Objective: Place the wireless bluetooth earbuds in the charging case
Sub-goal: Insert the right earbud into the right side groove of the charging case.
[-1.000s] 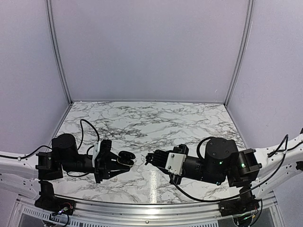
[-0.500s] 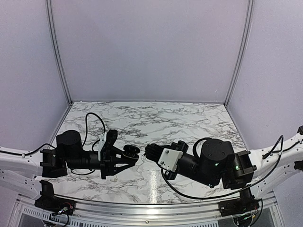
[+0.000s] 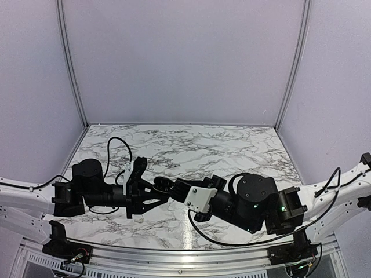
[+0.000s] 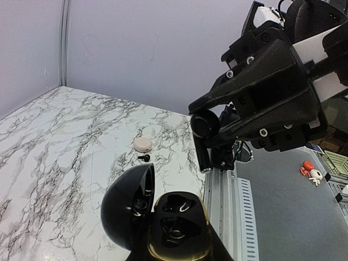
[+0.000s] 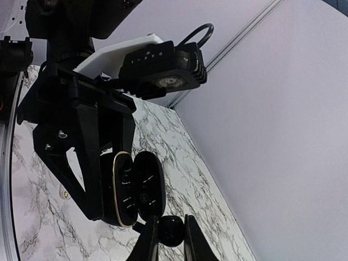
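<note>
The earbud (image 5: 170,230), pinched by the right gripper (image 5: 166,237) to the right of the open charging case (image 5: 136,187) clamped in the left gripper (image 3: 156,190), should be squared over a socket before being eased in.

no legible text, labels or numbers

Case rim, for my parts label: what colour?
Gold; the case rim shows best in the right wrist view.
</note>
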